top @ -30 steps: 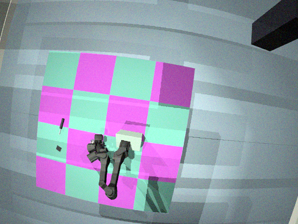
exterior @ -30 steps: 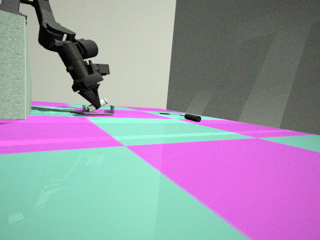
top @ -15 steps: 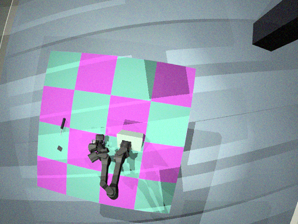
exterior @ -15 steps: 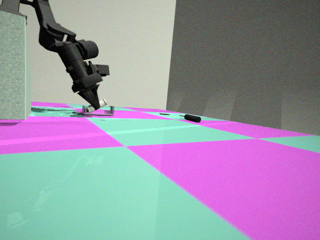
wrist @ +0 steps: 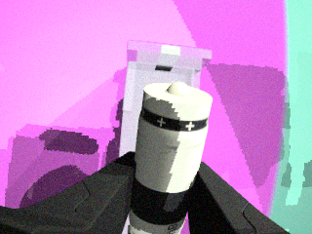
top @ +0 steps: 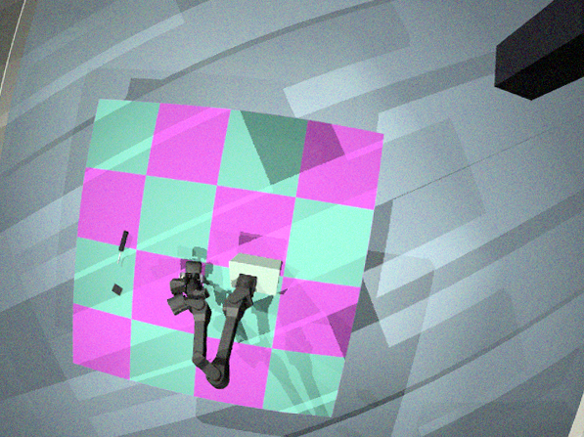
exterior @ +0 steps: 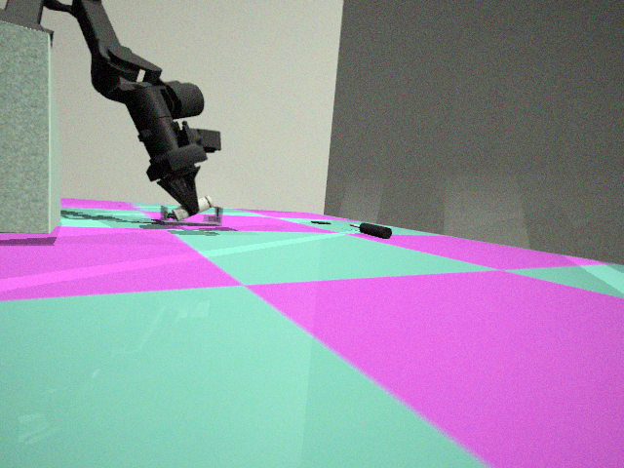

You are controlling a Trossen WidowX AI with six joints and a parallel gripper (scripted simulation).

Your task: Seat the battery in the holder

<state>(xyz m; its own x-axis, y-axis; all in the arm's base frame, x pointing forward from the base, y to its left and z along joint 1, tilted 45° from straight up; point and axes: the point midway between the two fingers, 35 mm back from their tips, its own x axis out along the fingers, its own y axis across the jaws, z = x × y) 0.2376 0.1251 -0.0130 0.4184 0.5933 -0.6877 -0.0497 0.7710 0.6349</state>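
My gripper (exterior: 189, 209) (wrist: 165, 166) is shut on the battery, with one finger on each side of it. The battery (exterior: 203, 204) (wrist: 169, 153) is white with a black band. It is tilted: its flat end is low, inside the holder's left end in the exterior view, and its terminal end is raised toward the other end wall. The see-through holder (exterior: 217, 214) (wrist: 191, 54) lies on the checkered mat. In the wrist view its lip end shows beyond the terminal, and the battery hides much of the trough. Whether the flat end touches the spring cannot be told.
A black-handled screwdriver (top: 123, 240) (exterior: 375, 230) and a small dark flat piece (top: 117, 289) (exterior: 320, 222) lie on the mat, away from the holder. A pale block (top: 257, 261) (exterior: 24, 131) stands under the arm's base.
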